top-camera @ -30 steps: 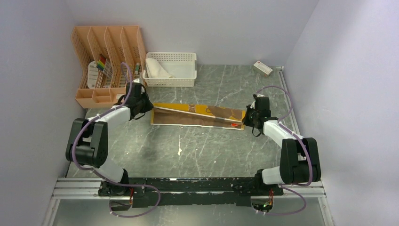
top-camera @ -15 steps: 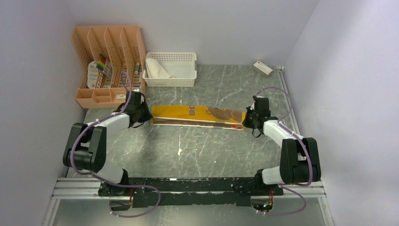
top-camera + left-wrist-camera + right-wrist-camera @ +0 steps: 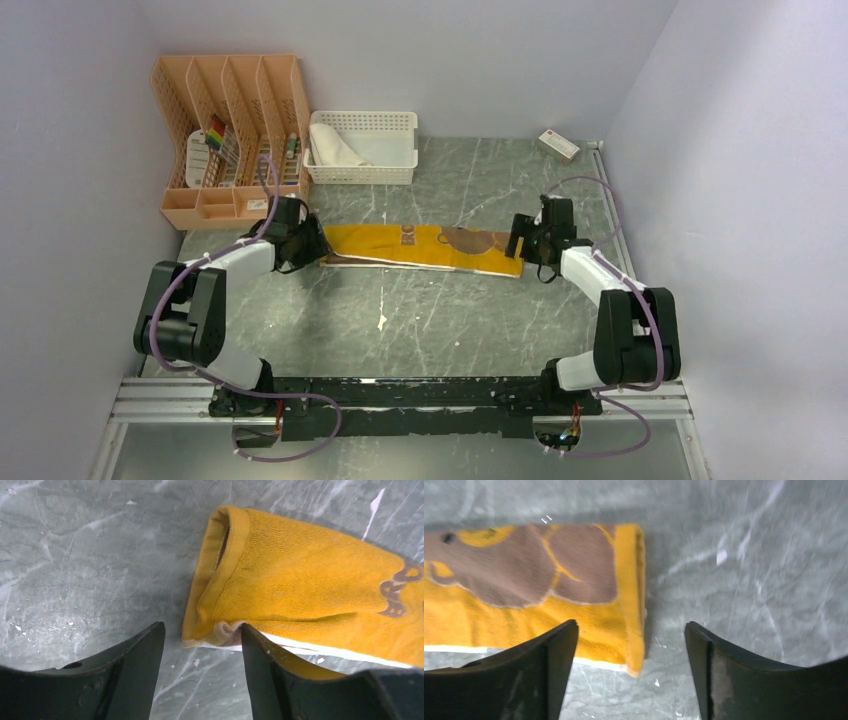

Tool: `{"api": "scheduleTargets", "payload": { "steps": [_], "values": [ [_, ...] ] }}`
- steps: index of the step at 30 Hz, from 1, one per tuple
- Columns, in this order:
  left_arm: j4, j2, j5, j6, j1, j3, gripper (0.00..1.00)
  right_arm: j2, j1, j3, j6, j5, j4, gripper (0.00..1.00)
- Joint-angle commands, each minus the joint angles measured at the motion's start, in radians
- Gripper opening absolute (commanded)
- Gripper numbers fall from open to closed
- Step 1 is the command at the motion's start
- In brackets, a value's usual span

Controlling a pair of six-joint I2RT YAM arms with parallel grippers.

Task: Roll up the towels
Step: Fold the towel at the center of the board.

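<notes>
Two gaping claws [image 3: 201,628] [image 3: 630,625] at towel [image 3: 400,243] ends

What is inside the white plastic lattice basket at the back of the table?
A crumpled white cloth towel lies in the left part of the white plastic lattice basket. Anything under the towel is hidden.

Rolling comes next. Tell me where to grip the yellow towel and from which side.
Probably grip the yellow towel by its right short end, coming in low from the right with the right gripper. It lies flat as a long folded strip, and that stacked edge sits just ahead of the open jaws.
</notes>
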Motion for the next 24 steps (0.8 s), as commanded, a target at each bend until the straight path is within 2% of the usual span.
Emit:
{"api": "scheduleTargets", "payload": {
  "steps": [1,6,11,19,24],
  "values": [
    [-0.105,-0.042,-0.025,0.013,-0.005,0.099,0.72,-0.062,-0.036,0.053,0.001,-0.082,0.08,0.82],
    [-0.177,-0.053,-0.006,0.031,-0.003,0.158,0.73,0.018,-0.11,0.065,0.026,-0.257,0.145,0.8],
    [-0.21,-0.046,0.051,0.037,0.01,0.176,0.73,0.117,-0.201,0.018,0.045,-0.435,0.2,0.73],
    [-0.233,-0.076,0.143,0.07,0.061,0.16,0.74,0.198,-0.231,-0.002,0.045,-0.497,0.185,0.64],
    [-0.225,-0.097,0.203,0.075,0.085,0.143,0.74,0.263,-0.232,-0.033,0.081,-0.575,0.238,0.57]
  ]
}}
